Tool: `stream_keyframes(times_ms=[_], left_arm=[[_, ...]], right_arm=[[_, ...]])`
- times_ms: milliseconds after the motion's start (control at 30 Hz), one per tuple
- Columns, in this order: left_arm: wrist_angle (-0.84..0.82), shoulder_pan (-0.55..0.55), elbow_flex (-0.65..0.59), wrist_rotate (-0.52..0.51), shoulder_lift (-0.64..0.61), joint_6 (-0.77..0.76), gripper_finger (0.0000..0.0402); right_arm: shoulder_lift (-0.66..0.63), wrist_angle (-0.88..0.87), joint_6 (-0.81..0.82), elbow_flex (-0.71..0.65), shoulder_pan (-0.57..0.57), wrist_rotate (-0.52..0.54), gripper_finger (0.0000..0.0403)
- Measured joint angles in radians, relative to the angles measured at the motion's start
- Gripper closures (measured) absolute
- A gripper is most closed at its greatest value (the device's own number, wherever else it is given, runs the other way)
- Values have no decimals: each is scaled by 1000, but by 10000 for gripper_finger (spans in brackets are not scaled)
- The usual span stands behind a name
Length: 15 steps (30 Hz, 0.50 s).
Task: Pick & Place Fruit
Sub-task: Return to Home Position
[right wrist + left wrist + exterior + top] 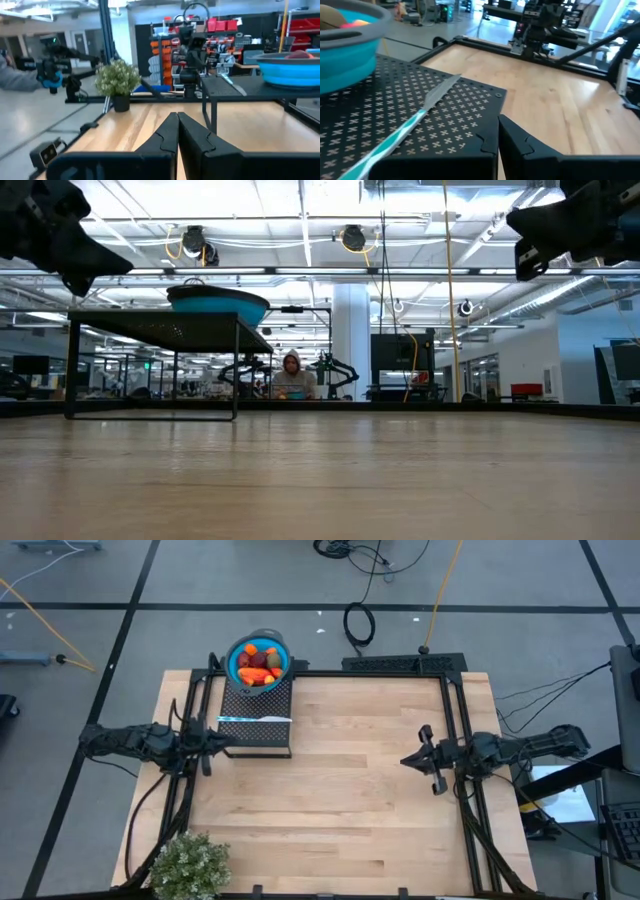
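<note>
Fruit (258,662) sits heaped in a blue bowl (232,652), orange, red and olive-brown pieces crowded together. The bowl stands on the back end of a black perforated shelf (262,700) at the back left of the table (360,830). Across the front part of the shelf lies a knife (255,719), well clear of the bowl, its blue handle toward the left arm and its grey blade pointing toward the right one.

The left gripper (222,746) hangs in the air by the shelf's left edge, near the front corner. From its own wrist camera the two fingers (512,135) are pressed together with nothing between them and touch neither knife nor shelf.

The right gripper (408,760) is raised above the right side of the table, well apart from the shelf, pointing toward it. Its fingers (167,130) are likewise closed against each other and empty.

A green plant (190,865) stands at the front left corner. Beyond the table, in the room behind, a person (292,375) sits at a desk.
</note>
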Motion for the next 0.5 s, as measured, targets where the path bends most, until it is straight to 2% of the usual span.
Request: stream_keyframes(times_ms=[233, 500], left_arm=[[48, 0, -18, -39, 0, 34, 398], [182, 0, -103, -77, 0, 119, 398]], right_arm=[[-157, -182, 58, 0, 0, 13, 403], [-224, -269, -36, 0, 0, 13, 403]])
